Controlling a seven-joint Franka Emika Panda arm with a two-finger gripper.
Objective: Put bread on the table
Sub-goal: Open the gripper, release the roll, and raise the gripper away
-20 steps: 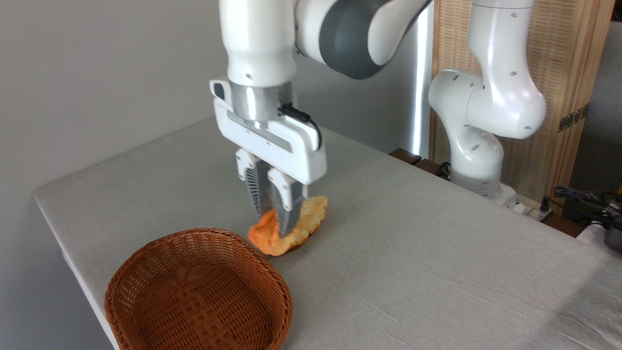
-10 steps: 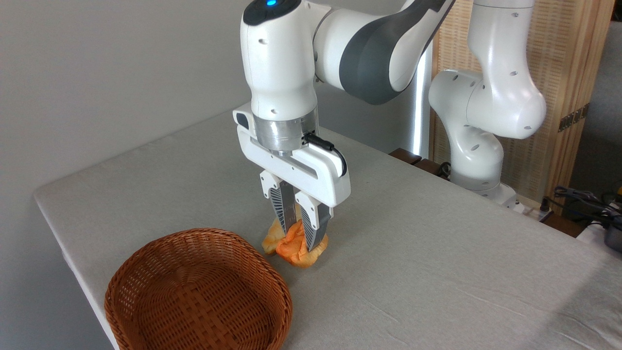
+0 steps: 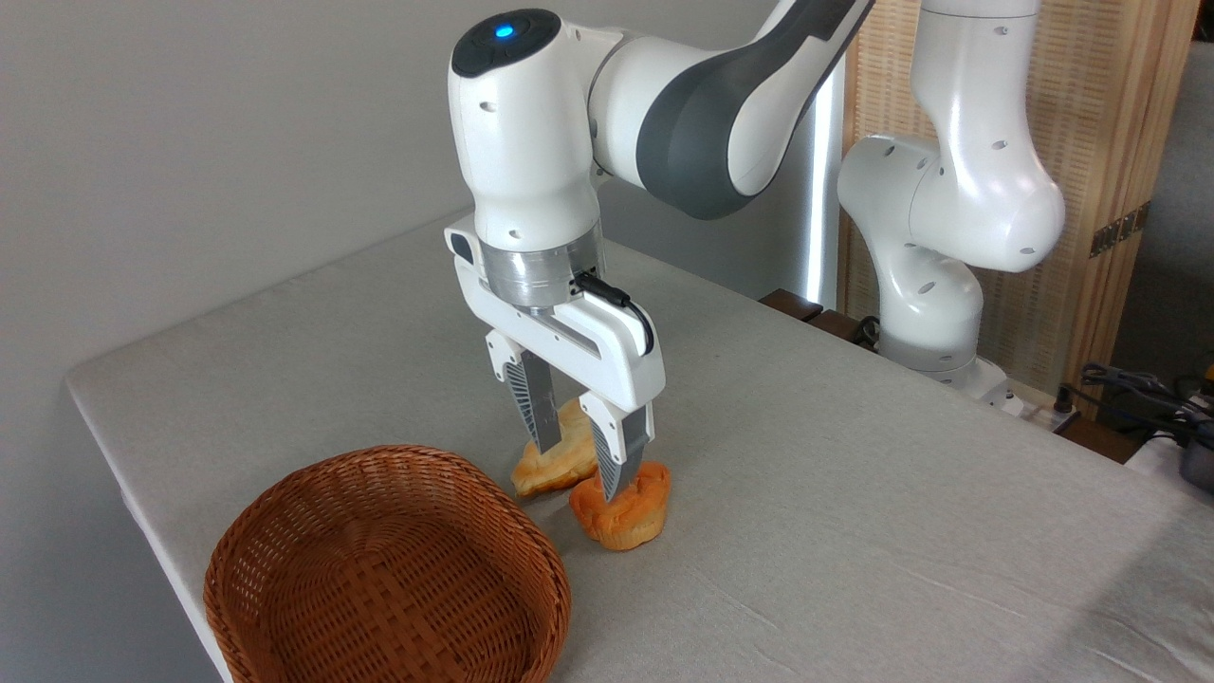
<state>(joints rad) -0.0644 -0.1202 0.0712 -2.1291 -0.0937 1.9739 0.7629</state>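
The bread point(image 3: 623, 508), a chunky orange-golden bun, rests on the grey table point(image 3: 816, 493) just right of the basket. My gripper point(image 3: 579, 467) hangs right above it, open, with nothing between its fingers. The right fingertip point(image 3: 612, 474) is in front of the bun's top left edge. The left finger point(image 3: 539, 417) stands in front of a paler, flatter pastry point(image 3: 555, 462) that lies on the cloth behind and to the left of the bun.
A brown wicker basket point(image 3: 389, 569) with nothing visible inside sits at the front left, near the table's edge. The arm's white base point(image 3: 934, 304) rises at the back right, with cables point(image 3: 1148, 394) beyond it.
The gripper lowered the bread to the cloth, opened and let it go. The bun now stands on the table on its own.
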